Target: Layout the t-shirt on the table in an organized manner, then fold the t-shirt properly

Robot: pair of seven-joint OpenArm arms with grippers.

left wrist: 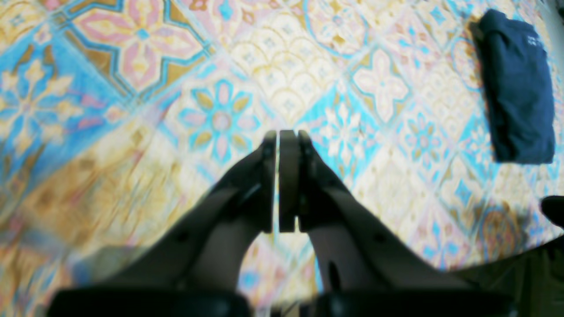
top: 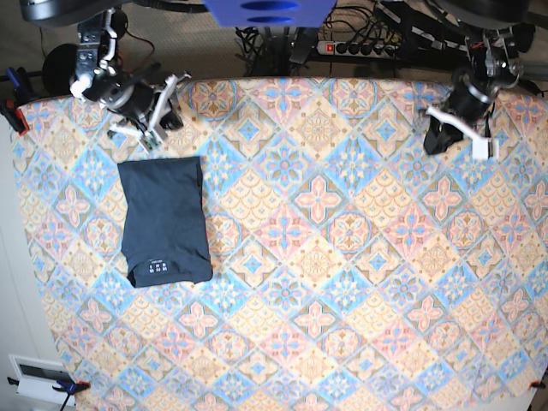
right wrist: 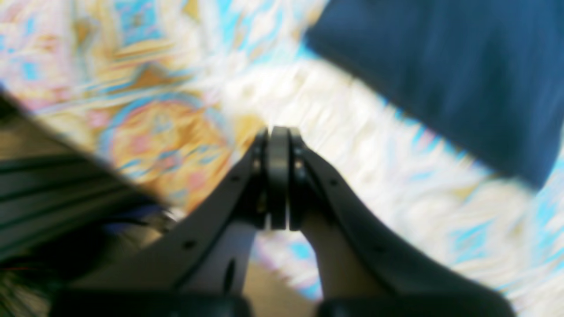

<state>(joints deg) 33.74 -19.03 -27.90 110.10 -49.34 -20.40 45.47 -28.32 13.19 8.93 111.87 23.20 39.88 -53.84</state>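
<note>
The dark navy t-shirt lies folded into a neat rectangle on the left side of the patterned table, with its small white label toward the near end. In the left wrist view the t-shirt sits far off at the upper right, and my left gripper is shut on nothing above bare table. My right gripper is also shut and empty, hovering just off the t-shirt's far edge. In the base view the right gripper is at the back left and the left gripper at the back right.
A power strip and cables run behind the table's far edge. Clamps hold the cloth at the left edge and the near-left corner. Patterned cloth covers the wide stretch between the two arms.
</note>
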